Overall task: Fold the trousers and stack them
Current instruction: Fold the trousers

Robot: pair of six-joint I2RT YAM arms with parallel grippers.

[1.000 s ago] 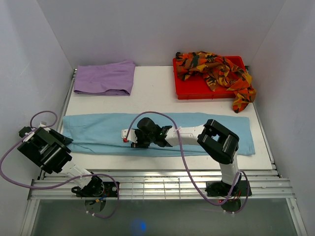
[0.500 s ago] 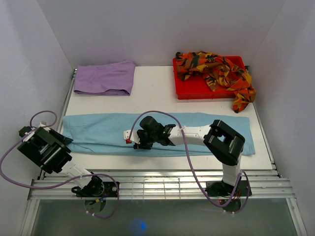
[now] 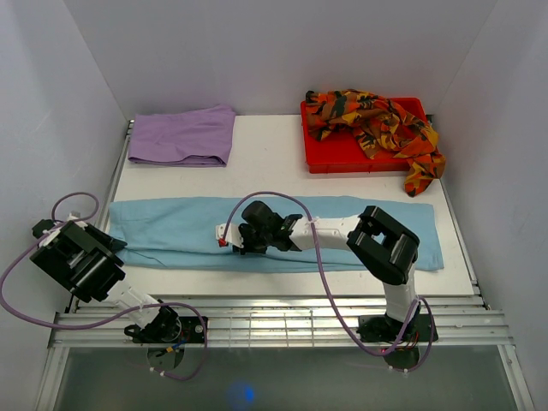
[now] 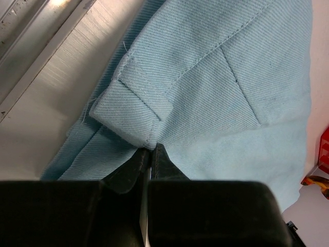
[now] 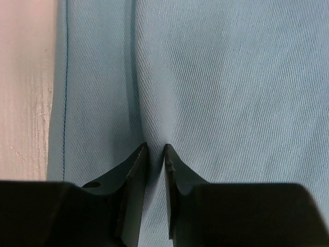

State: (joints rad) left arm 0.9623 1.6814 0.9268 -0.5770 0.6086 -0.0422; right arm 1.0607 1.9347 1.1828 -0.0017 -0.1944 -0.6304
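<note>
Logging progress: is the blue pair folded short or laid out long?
Laid out long: the blue pair spans the table as one strip, with no crosswise fold.

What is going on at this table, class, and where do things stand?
Two robot arms are working on the light blue trousers, laid out flat across the table. The left hand pinches the waistband corner; the right hand pinches a ridge of cloth near the middle. A lilac pair lies folded at the back; a patterned pair sprawls over a red tray.

trousers [image 3: 171,227] on table [image 3: 265,163], tray [image 3: 342,163] behind right
</note>
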